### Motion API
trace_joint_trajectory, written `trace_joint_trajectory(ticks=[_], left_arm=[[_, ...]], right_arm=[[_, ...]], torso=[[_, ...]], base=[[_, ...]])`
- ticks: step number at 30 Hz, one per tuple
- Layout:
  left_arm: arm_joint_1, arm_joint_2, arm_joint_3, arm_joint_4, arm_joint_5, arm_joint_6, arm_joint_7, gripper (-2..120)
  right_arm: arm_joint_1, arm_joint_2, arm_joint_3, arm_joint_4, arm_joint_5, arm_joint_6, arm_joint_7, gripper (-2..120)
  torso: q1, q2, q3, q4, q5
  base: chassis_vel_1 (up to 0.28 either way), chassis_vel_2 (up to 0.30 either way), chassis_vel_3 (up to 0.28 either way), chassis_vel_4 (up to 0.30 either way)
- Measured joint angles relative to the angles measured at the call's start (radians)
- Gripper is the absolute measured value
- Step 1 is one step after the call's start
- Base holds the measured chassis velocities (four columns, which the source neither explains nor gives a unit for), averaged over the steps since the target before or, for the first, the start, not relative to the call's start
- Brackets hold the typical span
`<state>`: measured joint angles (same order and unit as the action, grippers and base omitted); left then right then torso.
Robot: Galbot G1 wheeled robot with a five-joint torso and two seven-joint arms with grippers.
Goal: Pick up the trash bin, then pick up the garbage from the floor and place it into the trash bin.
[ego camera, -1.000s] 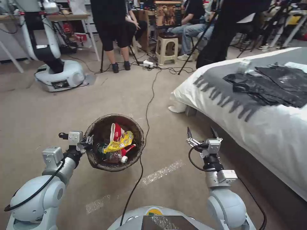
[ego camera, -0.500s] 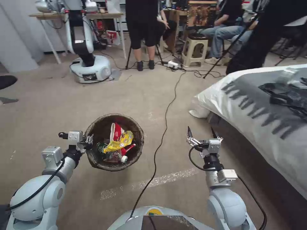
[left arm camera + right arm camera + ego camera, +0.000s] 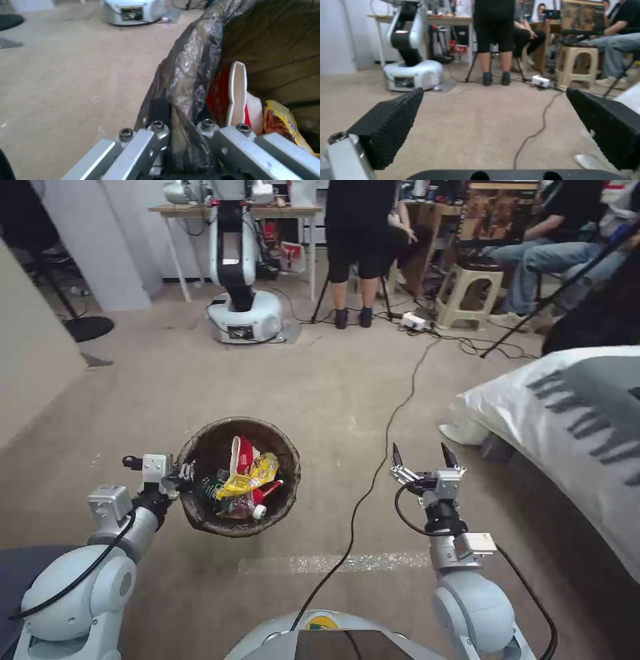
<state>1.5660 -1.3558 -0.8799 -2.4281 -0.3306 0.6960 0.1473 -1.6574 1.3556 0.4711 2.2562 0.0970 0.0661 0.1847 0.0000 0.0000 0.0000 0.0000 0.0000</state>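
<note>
The trash bin [image 3: 291, 468], lined with a crinkled dark bag, hangs above the carpet in front of me on my left side. My left gripper [image 3: 181, 473] is shut on its near-left rim; the left wrist view shows the bag-covered rim [image 3: 195, 62] pinched in my left gripper [image 3: 180, 120]. Garbage [image 3: 248, 477] lies inside: red-and-white packets [image 3: 233, 95], a yellow wrapper [image 3: 283, 122] and a green bottle [image 3: 212, 488]. My right gripper [image 3: 421, 452] stands open and holds nothing, right of the bin; its black pads [image 3: 396, 117] are wide apart.
A bed [image 3: 567, 407] with a white and grey cover fills the right side. A black cable [image 3: 387, 447] runs across the carpet between bin and bed. Another robot's base [image 3: 243, 317], a stool [image 3: 467, 293] and people stand at the back. A beige panel [image 3: 27, 353] is at left.
The whole picture has slid to the right, so the camera has turned left; the bed is now nearer the right edge. Both arms and the bin keep the same pose.
</note>
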Motion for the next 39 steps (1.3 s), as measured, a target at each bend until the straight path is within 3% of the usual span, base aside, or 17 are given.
trace_joint_trajectory(ticks=[17,31,39], left_arm=[[0.004,0.002,-0.001,0.001,0.000,-0.007,-0.012,3],[0.035,0.063,-0.045,-0.031,-0.063,0.038,-0.042,3],[0.031,0.084,-0.019,-0.016,-0.075,0.038,-0.046,3]], right_arm=[[0.013,0.005,0.008,0.000,0.005,-0.017,0.004,100],[0.008,0.007,0.005,-0.001,0.005,-0.016,0.006,100],[0.007,0.009,0.000,-0.004,0.005,-0.011,0.007,100]], torso=[[0.000,0.000,0.000,-0.0004,0.0000],[0.000,0.000,0.000,0.0000,0.0000],[0.000,0.000,0.000,0.0000,0.0000]], base=[[0.055,0.056,0.058,0.063],[0.000,0.000,0.000,0.000],[0.000,0.000,0.000,0.000]])
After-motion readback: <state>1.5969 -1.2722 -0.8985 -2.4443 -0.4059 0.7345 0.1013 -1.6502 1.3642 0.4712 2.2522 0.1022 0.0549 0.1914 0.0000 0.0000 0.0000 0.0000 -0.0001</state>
